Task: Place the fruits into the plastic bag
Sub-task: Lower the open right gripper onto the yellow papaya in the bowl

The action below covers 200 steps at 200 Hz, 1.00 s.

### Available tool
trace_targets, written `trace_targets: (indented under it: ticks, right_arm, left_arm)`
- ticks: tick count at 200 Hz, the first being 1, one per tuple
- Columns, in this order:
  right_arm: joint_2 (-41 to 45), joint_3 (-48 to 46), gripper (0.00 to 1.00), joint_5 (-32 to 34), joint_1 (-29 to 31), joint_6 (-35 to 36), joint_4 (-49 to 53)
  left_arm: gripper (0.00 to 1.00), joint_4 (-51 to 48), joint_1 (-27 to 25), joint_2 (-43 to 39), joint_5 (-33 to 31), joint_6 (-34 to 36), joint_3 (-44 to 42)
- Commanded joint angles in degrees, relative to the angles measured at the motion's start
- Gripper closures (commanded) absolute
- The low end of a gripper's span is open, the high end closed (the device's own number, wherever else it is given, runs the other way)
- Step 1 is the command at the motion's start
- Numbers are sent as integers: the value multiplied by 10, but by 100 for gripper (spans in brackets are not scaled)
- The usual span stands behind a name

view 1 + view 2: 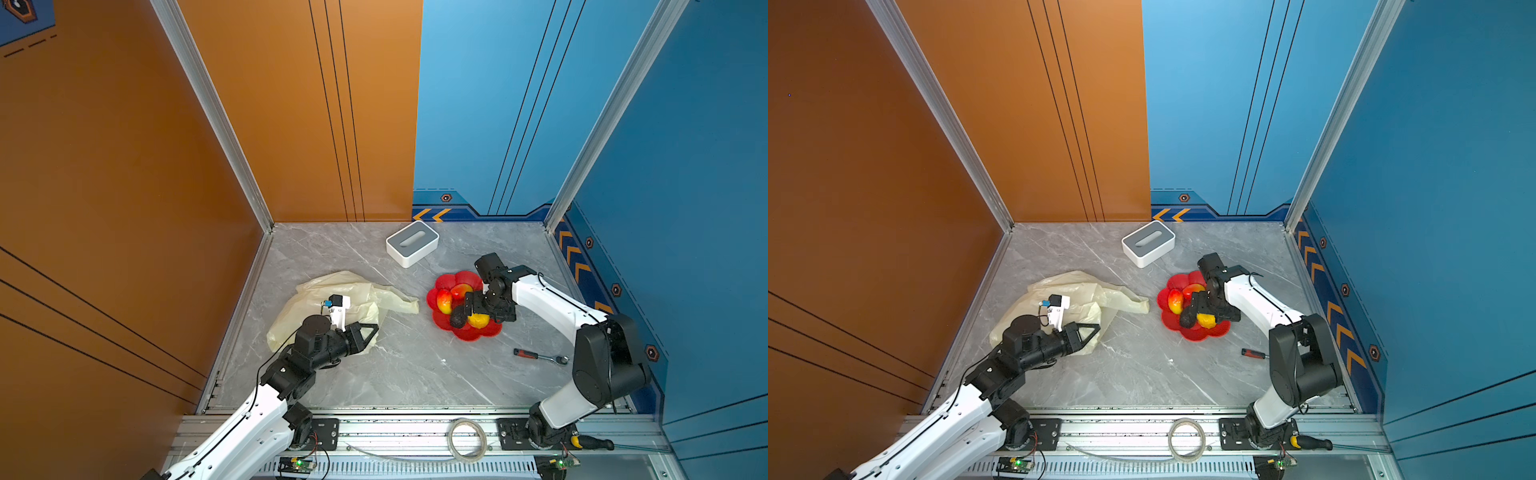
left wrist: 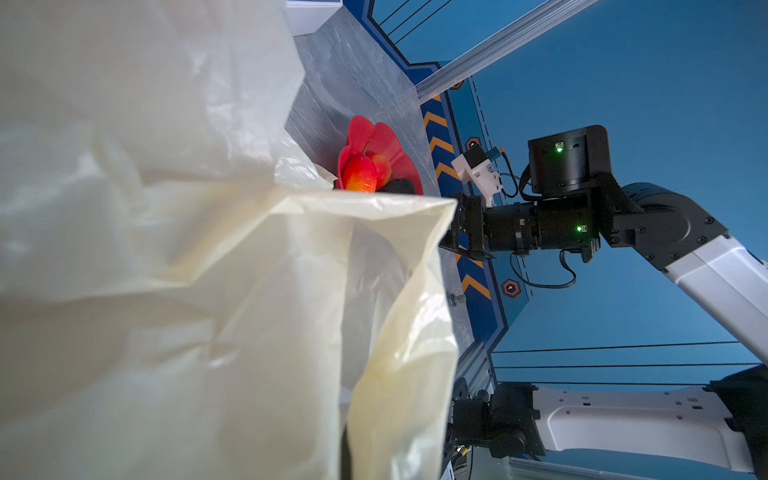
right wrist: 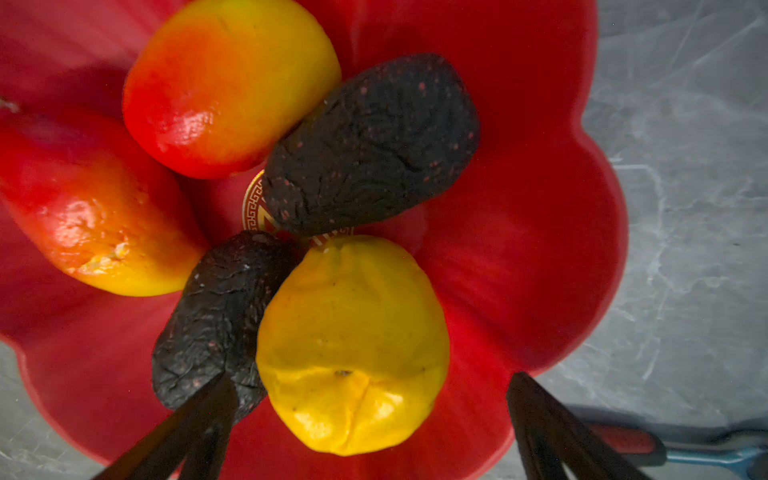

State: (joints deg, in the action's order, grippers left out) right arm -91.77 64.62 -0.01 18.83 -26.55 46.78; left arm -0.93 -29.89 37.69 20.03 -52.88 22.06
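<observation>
Right gripper (image 3: 372,380) sits low over the red dish (image 3: 540,208), jaws spread wide and gripping nothing, one finger on each side of the yellow pear (image 3: 353,332). The pear's long axis runs in line with the fingers, narrow stem end toward the dish centre. The right wrist view shows two mangoes (image 3: 228,83) and a second avocado (image 3: 216,320) touching the pear, while the top views show only one avocado (image 1: 458,319). Left gripper (image 1: 369,330) is closed at the edge of the plastic bag (image 1: 332,286), well apart from the dish, probably pinching the film, though its fingers are hidden in the left wrist view.
</observation>
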Motion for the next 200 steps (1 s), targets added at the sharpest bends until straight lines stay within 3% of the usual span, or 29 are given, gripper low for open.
trace_targets:
  ticks: [1,200]
  right_arm:
    - [-11,2,0,-1,-5,13,-5]
    - [-55,10,11,48,4,35,-6]
  left_arm:
    - [100,-10,8,-3,12,14,4]
    - [100,-15,13,-21,10,10,-8]
